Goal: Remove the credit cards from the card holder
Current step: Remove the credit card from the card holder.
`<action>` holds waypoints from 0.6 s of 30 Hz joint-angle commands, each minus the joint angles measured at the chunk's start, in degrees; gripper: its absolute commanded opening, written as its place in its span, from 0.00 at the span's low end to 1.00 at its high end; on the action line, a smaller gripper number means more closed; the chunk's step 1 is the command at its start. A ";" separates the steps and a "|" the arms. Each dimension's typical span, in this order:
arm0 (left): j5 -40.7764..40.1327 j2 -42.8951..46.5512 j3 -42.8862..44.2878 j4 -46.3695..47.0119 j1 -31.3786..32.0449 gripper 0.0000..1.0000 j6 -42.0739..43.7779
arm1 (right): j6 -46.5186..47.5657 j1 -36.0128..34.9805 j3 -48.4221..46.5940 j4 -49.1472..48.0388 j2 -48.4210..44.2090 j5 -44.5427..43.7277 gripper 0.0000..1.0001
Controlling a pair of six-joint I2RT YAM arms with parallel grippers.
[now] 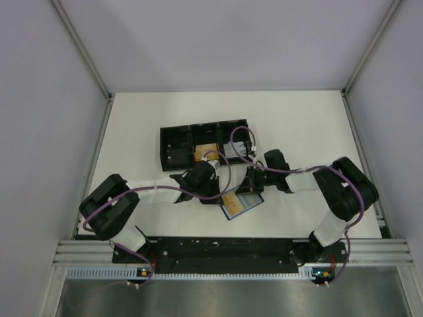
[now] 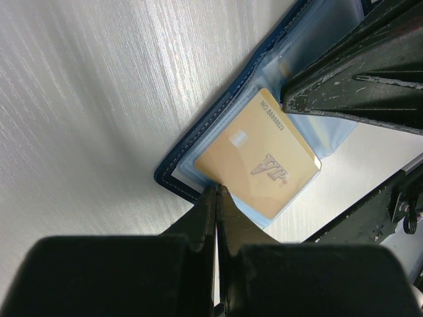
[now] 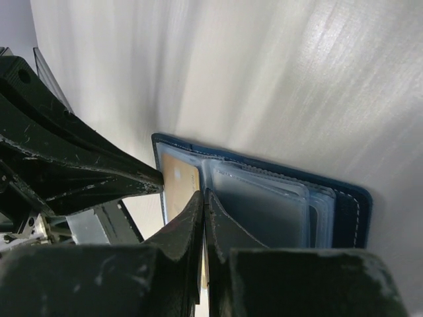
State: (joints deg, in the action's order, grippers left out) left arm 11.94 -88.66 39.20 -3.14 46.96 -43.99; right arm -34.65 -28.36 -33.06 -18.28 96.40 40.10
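Holder [image 1: 246,207]: open on the table [image 1: 132,132], between both grippers, near the tray [image 1: 173,142].
Card [image 2: 264,158]: tan, lying on the holder's clear sleeves.
Left gripper [image 2: 217,193]: pinched closed, tips at the card's edge.
Right gripper [image 3: 203,197]: pinched closed, tips at the card's far edge.

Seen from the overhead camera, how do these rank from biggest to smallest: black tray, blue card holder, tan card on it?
1. black tray, clearly largest
2. card holder
3. tan card, smallest, fitting within the open holder

Overhead; both wrists near card holder [image 3: 347,205]
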 commanded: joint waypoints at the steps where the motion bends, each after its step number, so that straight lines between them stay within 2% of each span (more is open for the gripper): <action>1: -2.54 -0.99 -1.67 -2.58 0.24 0.00 0.83 | 2.31 1.20 -1.39 1.41 -3.32 -2.39 0.00; 4: -2.63 -0.90 -1.76 -2.49 0.24 0.00 0.83 | 2.57 1.38 -1.48 2.02 -3.85 -3.53 0.00; 7: -2.72 -0.63 -1.85 -2.49 0.33 0.00 0.75 | 2.49 1.20 -1.48 1.94 -3.85 -0.91 0.00; 8: -2.63 -0.63 -1.85 -2.49 0.24 0.00 0.83 | 2.31 1.29 -1.48 1.59 -3.85 -0.38 0.02; 10: -2.72 -0.72 -1.67 -2.31 0.24 0.00 0.74 | 2.13 1.20 -1.22 1.32 -3.85 0.07 0.17; 12: -2.54 -0.98 -1.58 -2.23 0.32 0.00 0.74 | 2.31 0.59 -1.39 1.50 -3.33 0.42 0.24; 18: -2.28 -1.34 -1.23 -2.22 0.32 0.00 0.74 | 2.22 -1.17 -2.62 2.37 -0.95 -0.46 0.25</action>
State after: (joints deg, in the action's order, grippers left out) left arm 11.94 -88.66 39.18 -3.09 46.98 -44.01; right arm -33.61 -28.47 -33.15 -15.97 94.37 40.27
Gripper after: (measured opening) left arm 0.008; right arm 0.248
